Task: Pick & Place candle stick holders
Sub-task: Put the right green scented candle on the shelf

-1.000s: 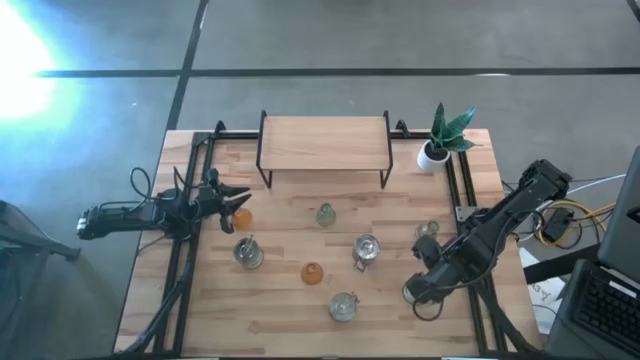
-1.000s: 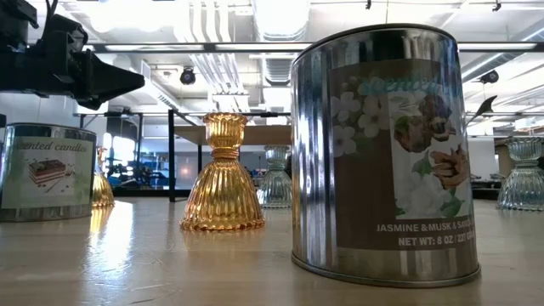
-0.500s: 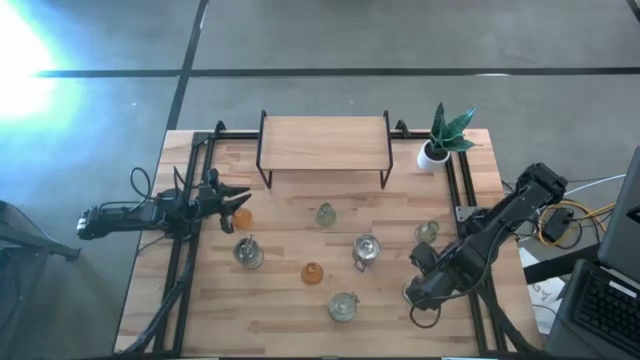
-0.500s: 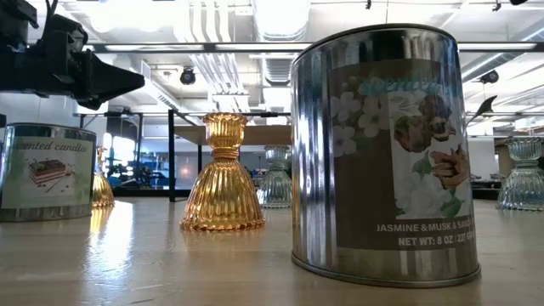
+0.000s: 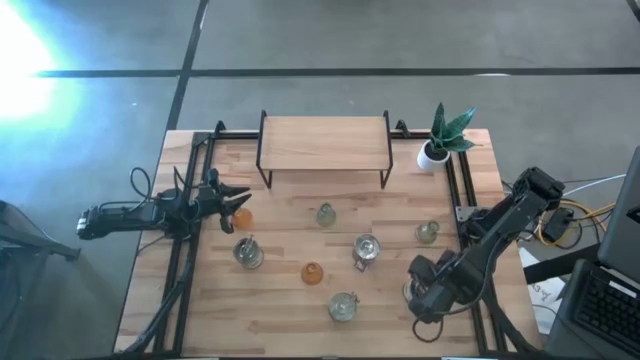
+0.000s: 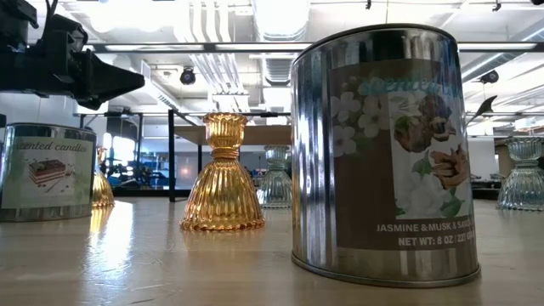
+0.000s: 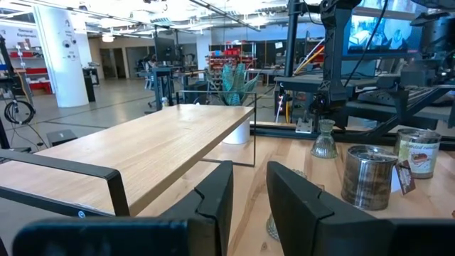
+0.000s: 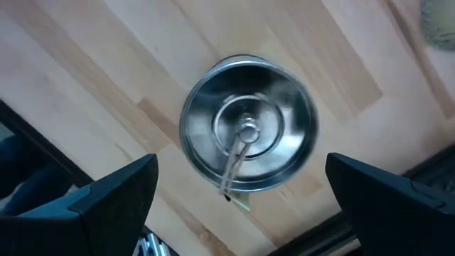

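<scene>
Glassy candle stick holders stand on their bases on the wooden table [image 5: 290,320]: an orange one [image 5: 312,272], another orange one [image 5: 241,215], a pale green one [image 5: 326,214] and a pale one [image 5: 427,232]. My right gripper [image 8: 245,195] hangs open, pointing down, above a silver candle tin [image 8: 247,131] at the near right [image 5: 411,292]. Its fingers are still higher than the tin's top, without touching it. My left gripper [image 7: 249,195] waits level at the table's left side beside the orange holder, with a narrow gap between its fingers and nothing in it.
A low wooden shelf [image 5: 325,143] stands at the far middle, with a white-potted plant [image 5: 443,135] at the far right. Other silver tins [image 5: 366,247] [image 5: 247,252] [image 5: 343,305] sit among the holders. Black rails [image 5: 182,270] run along both table sides.
My right arm has swung toward the table's near edge and sunk a little over the silver tin, staying open. The pale holder, half covered by the arm before, now shows.
</scene>
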